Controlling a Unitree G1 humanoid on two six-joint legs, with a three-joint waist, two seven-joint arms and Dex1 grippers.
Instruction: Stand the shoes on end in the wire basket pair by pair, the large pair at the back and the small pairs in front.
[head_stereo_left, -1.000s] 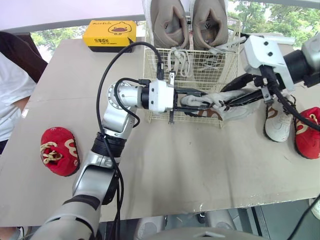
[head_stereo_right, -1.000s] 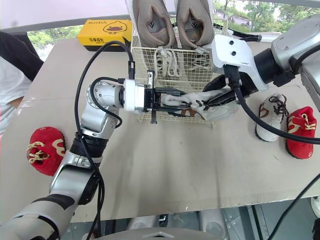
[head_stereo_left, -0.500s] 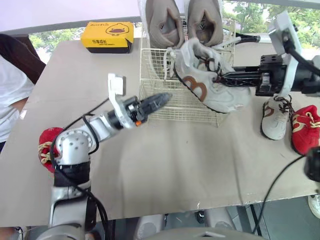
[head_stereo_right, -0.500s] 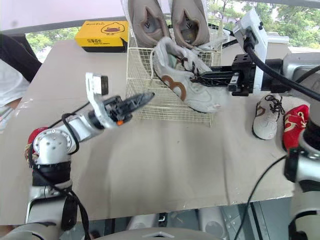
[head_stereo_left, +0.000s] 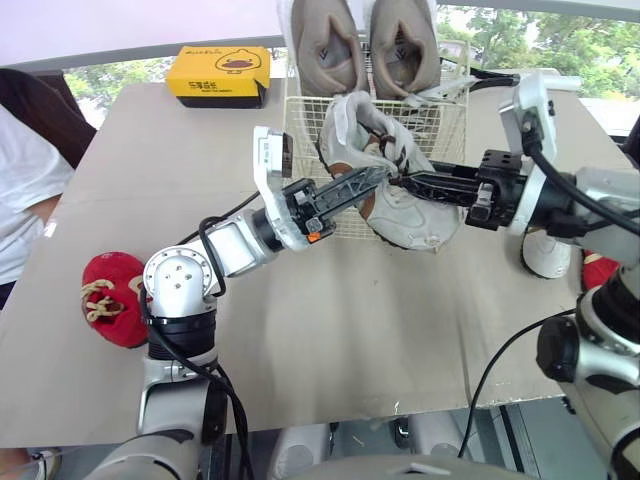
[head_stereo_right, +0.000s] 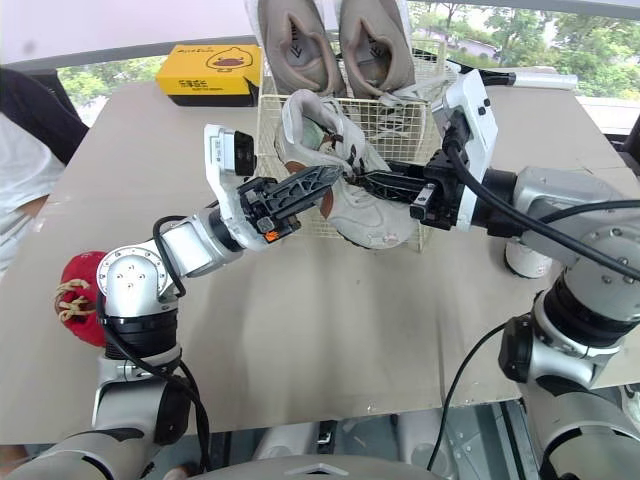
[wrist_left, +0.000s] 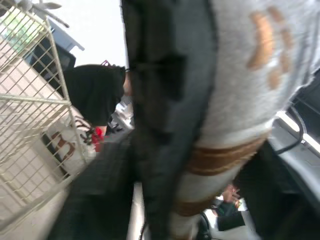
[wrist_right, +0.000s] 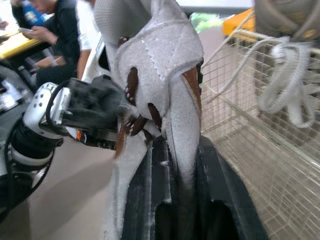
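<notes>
A small white shoe with brown trim (head_stereo_left: 400, 205) hangs tilted over the front wall of the wire basket (head_stereo_left: 455, 125), heel end up. My right gripper (head_stereo_left: 402, 180) reaches in from the right and is shut on the shoe's upper; the right wrist view shows the clamped white shoe (wrist_right: 155, 65). My left gripper (head_stereo_left: 374, 178) comes in from the left and touches the same shoe by its opening. The large taupe pair (head_stereo_left: 328, 45) stands on end at the back of the basket. A red shoe (head_stereo_left: 112, 300) lies on the table at the left.
Behind my right arm lie a second white shoe (head_stereo_left: 545, 258) and a red shoe (head_stereo_left: 600, 272). A yellow box (head_stereo_left: 220, 72) sits at the back left of the table. A person's white sleeve (head_stereo_left: 20, 180) shows at the left edge.
My left gripper has turned and is at the white shoe. The right gripper has brought the shoe a little to the left, still over the basket's front wall.
</notes>
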